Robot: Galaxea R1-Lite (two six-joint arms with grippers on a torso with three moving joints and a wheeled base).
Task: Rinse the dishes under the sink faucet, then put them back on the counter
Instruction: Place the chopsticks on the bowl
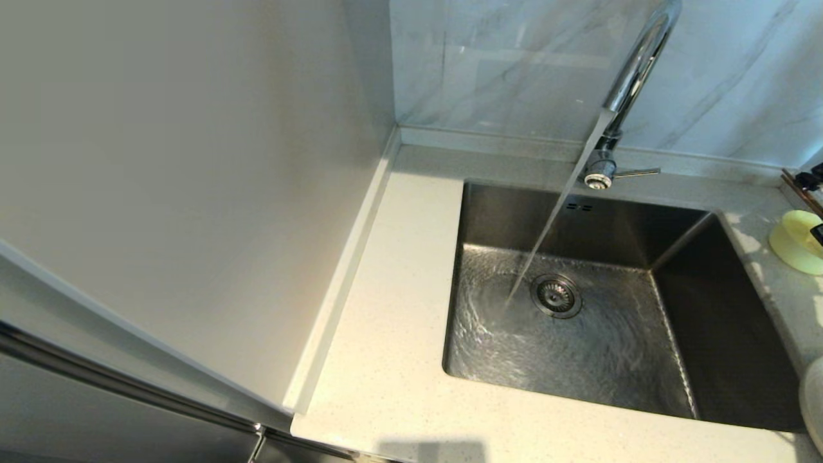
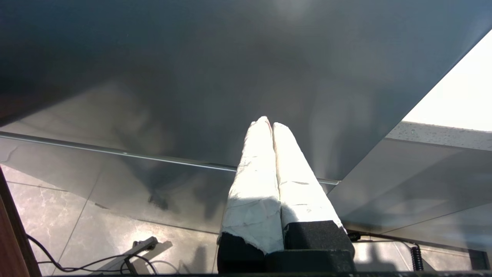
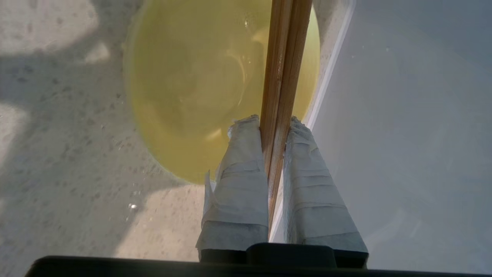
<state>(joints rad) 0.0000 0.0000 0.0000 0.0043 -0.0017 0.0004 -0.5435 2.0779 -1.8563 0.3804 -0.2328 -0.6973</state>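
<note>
I have the chopsticks (image 3: 282, 73) pinched between the taped fingers (image 3: 242, 181) of my right end effector (image 3: 275, 121), the pair held together and running out past the fingertips over the yellow bowl (image 3: 184, 96). That bowl sits on the speckled bench (image 3: 57, 154) directly under the sticks, close to the low raised rim along the wall. From the head camera I see the bowl (image 1: 796, 242) at the far right of the bench (image 1: 386, 360), just right of the sink (image 1: 617, 212), with the brown ends of the chopsticks (image 1: 800, 191) showing beyond it near the wall. A slice of the white plate (image 1: 812, 399) sits at the near right edge, beside the sink's near corner. The faucet (image 1: 633, 77) stands behind the sink and is running; its stream falls slanting into the basin and lands just left of the drain strainer (image 1: 556, 296), spreading ripples over the floor of the basin. My left end effector (image 2: 268, 125) is parked low beside a grey cabinet panel (image 2: 192, 77), above a tiled floor (image 2: 57, 223), its fingers pressed together on nothing
</note>
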